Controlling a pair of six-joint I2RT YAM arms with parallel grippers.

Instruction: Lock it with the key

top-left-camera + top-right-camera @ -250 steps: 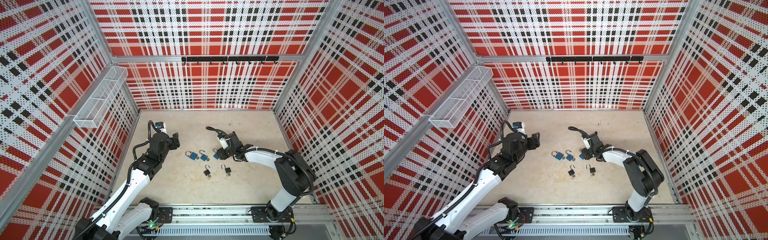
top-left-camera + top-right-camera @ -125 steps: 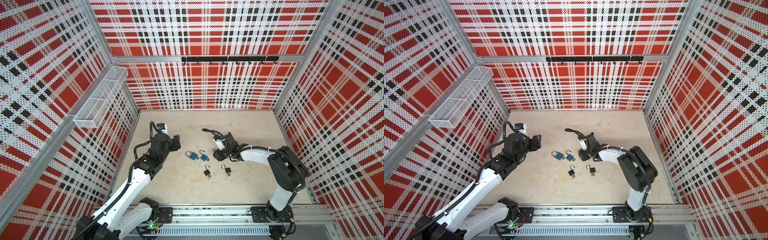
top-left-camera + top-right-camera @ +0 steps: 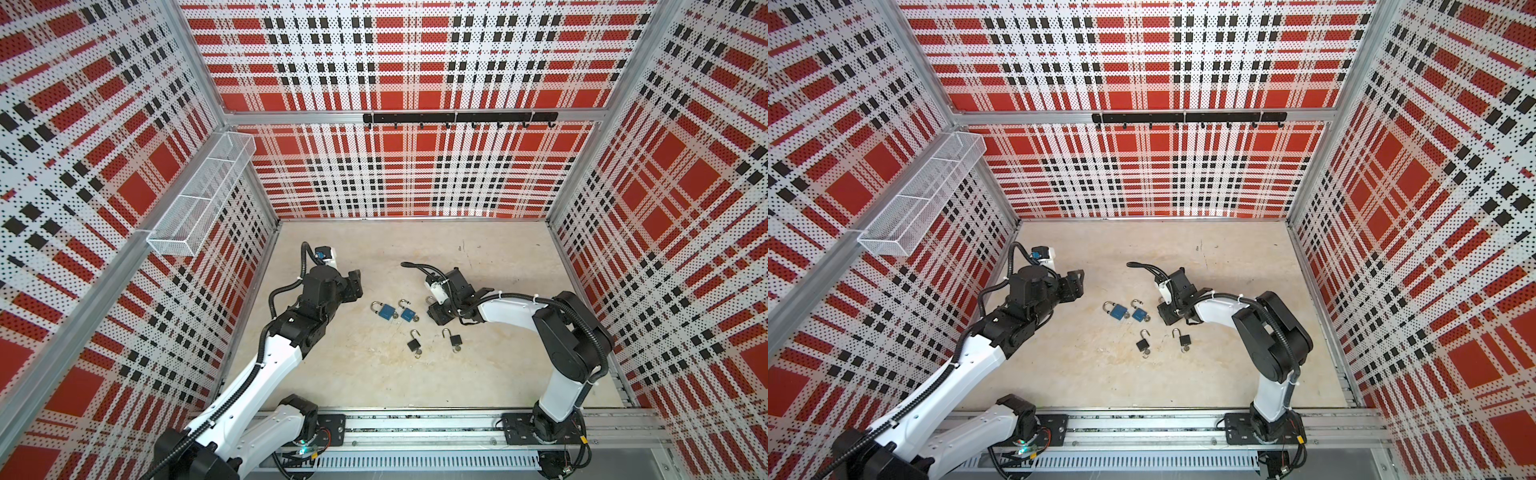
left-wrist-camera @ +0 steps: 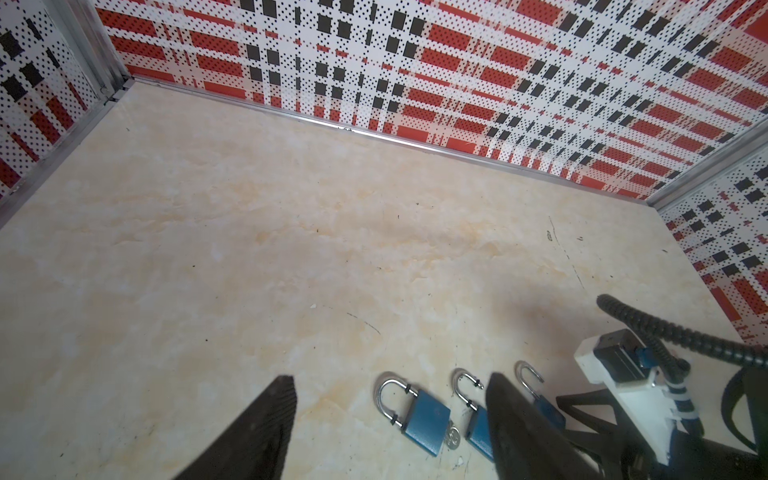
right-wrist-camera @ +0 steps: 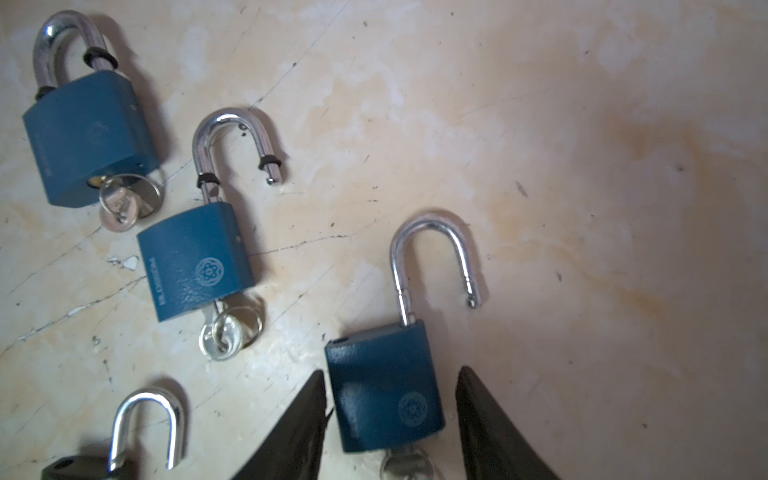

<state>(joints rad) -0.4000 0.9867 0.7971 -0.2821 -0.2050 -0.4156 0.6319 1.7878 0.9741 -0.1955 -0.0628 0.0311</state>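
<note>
We record: blue padlock [image 5: 386, 395], shackle sprung, key [image 5: 409, 465] in its base, flat on the table [image 5: 582, 208]. Right gripper [image 5: 390, 370]: jaws parted astride the padlock's body, a gap showing on one side. Left gripper [image 4: 390, 377]: spread wide, holding nothing.

In both top views, padlock 1 [image 3: 386, 311] lies on the floor [image 3: 374, 395] at frame centre, with padlock 2 [image 3: 408, 314] just right of it. Padlock 3 [image 5: 384, 399] lies further right, between the right gripper [image 5: 390, 370] fingers. Padlock 4 [image 3: 413, 344] and padlock 5 [image 3: 456, 339] lie below these.
</note>
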